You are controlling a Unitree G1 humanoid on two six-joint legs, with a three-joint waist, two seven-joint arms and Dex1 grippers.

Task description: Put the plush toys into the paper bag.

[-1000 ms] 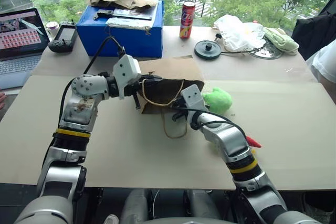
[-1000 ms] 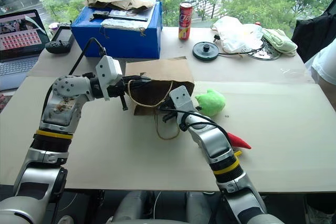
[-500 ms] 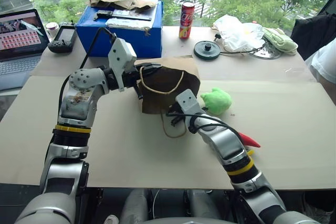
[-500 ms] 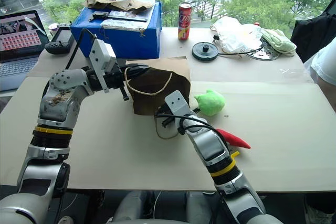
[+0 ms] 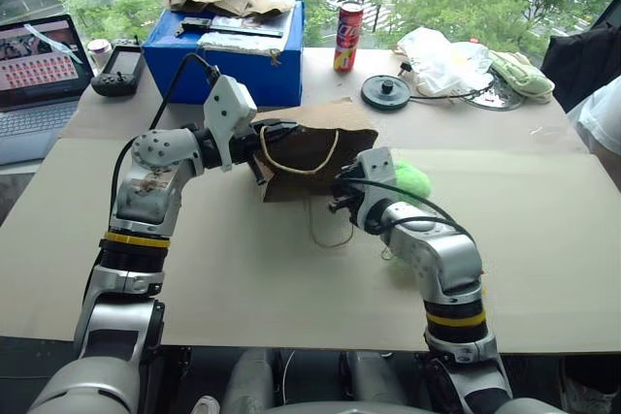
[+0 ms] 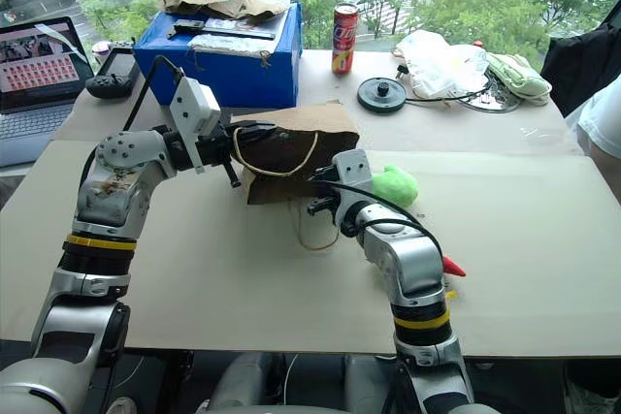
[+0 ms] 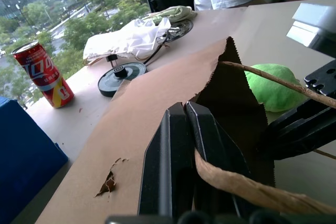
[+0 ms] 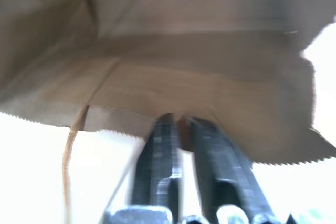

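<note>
On the left, the left tool (image 5: 260,143) is pinched on the bag (image 5: 315,133) rim, mouth facing the robot. Right tool (image 6: 320,198), slightly parted, empty, sits at the mouth. Green toy (image 6: 393,184) lies just right; pepper (image 6: 452,266) nearer, behind the right arm.

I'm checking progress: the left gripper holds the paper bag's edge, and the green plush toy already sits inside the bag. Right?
Not quite. The left gripper does pinch the paper bag at its edge, but the green plush toy lies on the table outside the bag, beside its opening. The left wrist view shows it there.
</note>
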